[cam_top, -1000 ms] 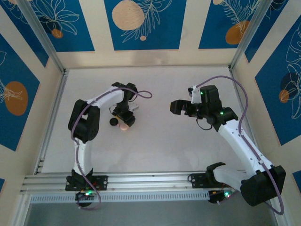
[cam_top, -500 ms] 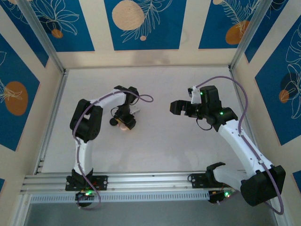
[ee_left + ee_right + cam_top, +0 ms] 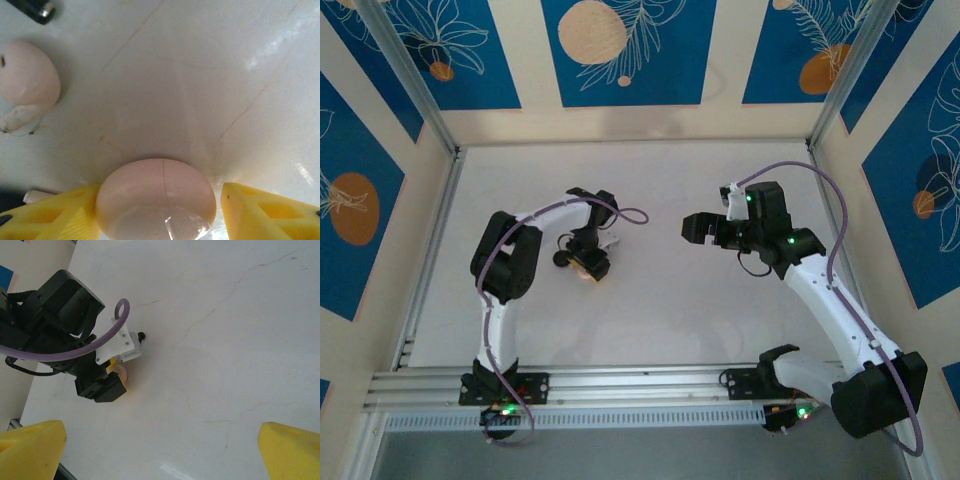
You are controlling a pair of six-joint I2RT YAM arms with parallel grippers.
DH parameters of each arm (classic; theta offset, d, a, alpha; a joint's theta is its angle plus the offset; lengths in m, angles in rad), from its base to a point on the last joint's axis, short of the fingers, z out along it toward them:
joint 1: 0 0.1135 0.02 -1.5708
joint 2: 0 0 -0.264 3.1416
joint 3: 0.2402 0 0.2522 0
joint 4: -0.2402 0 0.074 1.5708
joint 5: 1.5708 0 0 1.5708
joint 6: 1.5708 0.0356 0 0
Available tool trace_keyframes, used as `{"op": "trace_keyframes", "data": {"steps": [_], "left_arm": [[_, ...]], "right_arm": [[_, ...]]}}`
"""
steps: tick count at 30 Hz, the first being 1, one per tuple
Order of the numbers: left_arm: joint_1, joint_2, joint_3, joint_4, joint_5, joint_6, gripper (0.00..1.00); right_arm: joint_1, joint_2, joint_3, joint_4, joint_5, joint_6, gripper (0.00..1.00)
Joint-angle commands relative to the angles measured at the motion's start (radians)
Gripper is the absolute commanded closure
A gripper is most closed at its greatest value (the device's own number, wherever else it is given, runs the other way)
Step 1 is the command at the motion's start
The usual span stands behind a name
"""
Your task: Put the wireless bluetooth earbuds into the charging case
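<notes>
The charging case (image 3: 156, 200), a pink rounded shell, sits on the table (image 3: 200, 90), its seam running straight away from the left gripper (image 3: 160, 202). The left gripper's part-open fingers flank the case, one touching it and the other just clear. Beyond, an earbud (image 3: 37, 7) lies slanted, its silvery stem tip pointing right. The right gripper (image 3: 160, 435) hangs wide open, well apart.
</notes>
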Motion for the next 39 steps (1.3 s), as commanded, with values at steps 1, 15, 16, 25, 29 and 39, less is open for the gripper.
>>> {"op": "trace_keyframes", "data": {"steps": [1, 15, 16, 25, 29, 39], "left_arm": [[-0.019, 0.021, -0.019, 0.007, 0.010, -0.008, 0.40], [-0.027, -0.054, -0.020, 0.015, 0.008, -0.047, 0.56], [-0.029, -0.076, -0.020, 0.021, 0.018, -0.062, 0.57], [-0.059, -0.324, -0.095, 0.274, 0.238, -0.385, 0.60], [-0.075, -0.438, -0.194, 0.487, 0.297, -0.574, 0.61], [-0.133, -0.582, -0.425, 0.956, 0.287, -0.997, 0.63]], "right_arm": [[-0.004, -0.010, -0.003, -0.008, -0.024, -0.007, 0.01], [-0.006, -0.043, -0.035, 0.014, -0.008, 0.004, 0.03], [-0.007, -0.054, -0.044, 0.027, -0.012, 0.001, 0.04], [-0.009, -0.244, -0.225, 0.247, 0.055, -0.025, 0.03], [-0.010, -0.339, -0.367, 0.436, 0.059, -0.059, 0.11], [0.001, -0.343, -0.573, 0.770, -0.097, -0.196, 0.17]]}}
